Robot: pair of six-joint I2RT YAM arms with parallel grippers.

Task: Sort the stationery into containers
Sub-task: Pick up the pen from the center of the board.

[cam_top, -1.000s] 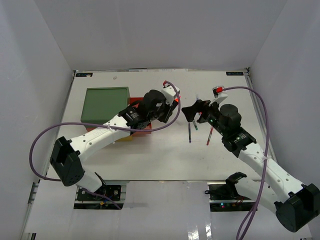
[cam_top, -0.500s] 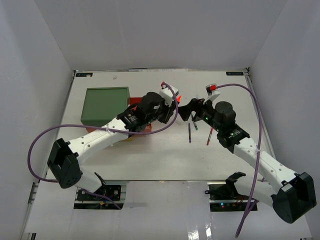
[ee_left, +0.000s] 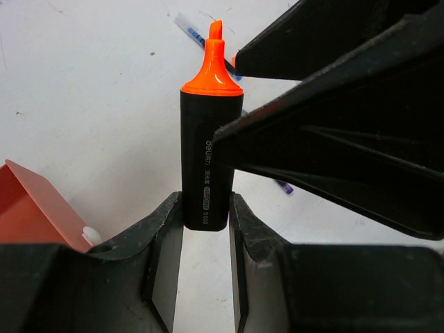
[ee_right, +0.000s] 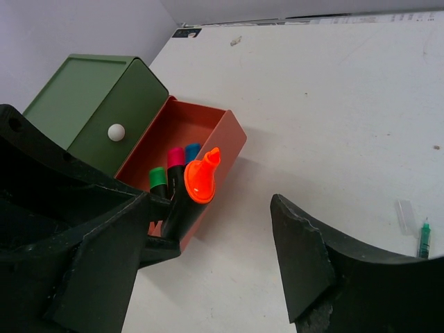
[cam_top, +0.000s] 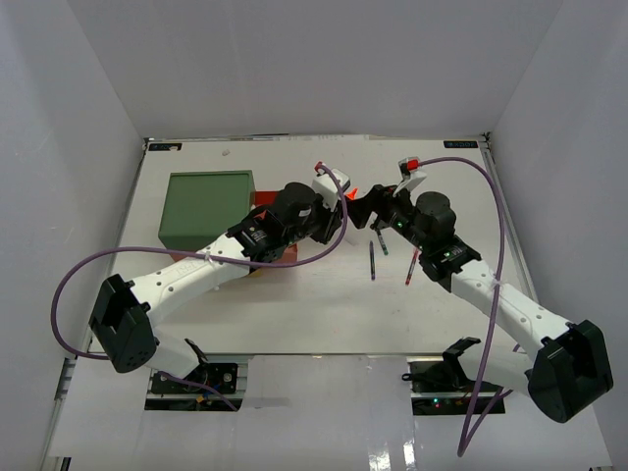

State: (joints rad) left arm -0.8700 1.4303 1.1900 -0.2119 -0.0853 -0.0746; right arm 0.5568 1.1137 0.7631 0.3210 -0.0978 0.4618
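A black highlighter with a bare orange tip [ee_left: 207, 139] stands upright in my left gripper [ee_left: 206, 229], which is shut on its lower end. In the top view this highlighter [cam_top: 348, 193] sits between the two arms. My right gripper [ee_right: 208, 257] is open, and its black fingers [ee_right: 312, 257] straddle the highlighter [ee_right: 198, 191] with a wide gap on the right side. The containers [cam_top: 206, 208] stand at left, green tier on top. The red-orange drawer [ee_right: 229, 135] is pulled out and holds highlighters with green, pink and blue caps [ee_right: 173, 170].
Thin pens [cam_top: 373, 260] [cam_top: 410, 265] lie on the white table right of centre, under my right arm. A green-tipped pen [ee_right: 423, 239] and a clear cap [ee_right: 406, 215] lie at the right. White walls enclose the table on three sides.
My right gripper has moved left and further from the bases, up to the highlighter in the left gripper, and its jaws have narrowed. The left gripper has kept its hold.
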